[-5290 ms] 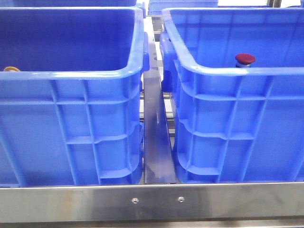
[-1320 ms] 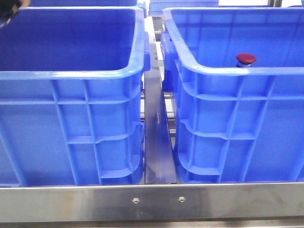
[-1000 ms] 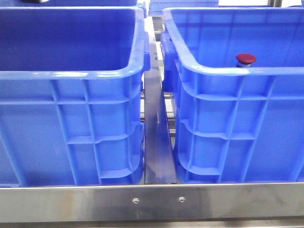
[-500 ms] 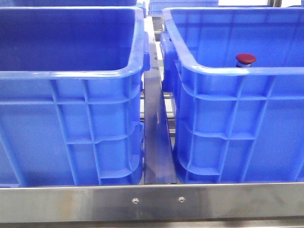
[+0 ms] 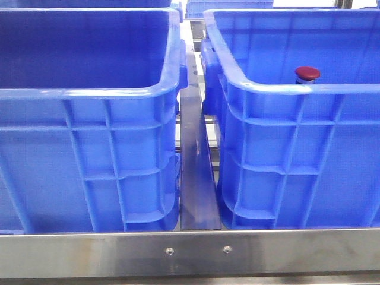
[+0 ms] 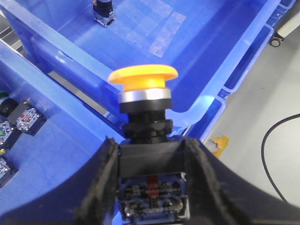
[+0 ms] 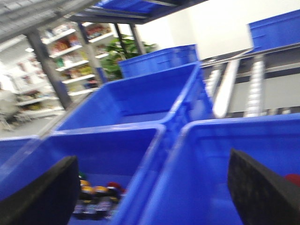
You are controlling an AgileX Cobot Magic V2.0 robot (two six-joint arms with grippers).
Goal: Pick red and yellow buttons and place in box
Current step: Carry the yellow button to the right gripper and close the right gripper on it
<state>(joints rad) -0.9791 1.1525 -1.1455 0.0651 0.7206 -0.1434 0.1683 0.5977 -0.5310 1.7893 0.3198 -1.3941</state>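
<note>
Steel rails carry two crates; my left tool (image 6: 152,187), gone from front view, pinches the yellow button (image 6: 143,78); right tool (image 7: 154,187) spread; red button (image 5: 307,73) sits boxed.

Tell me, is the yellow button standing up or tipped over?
Standing up. In the left wrist view the yellow button has its cap on top, its dark body clamped between the left gripper fingers.
</note>
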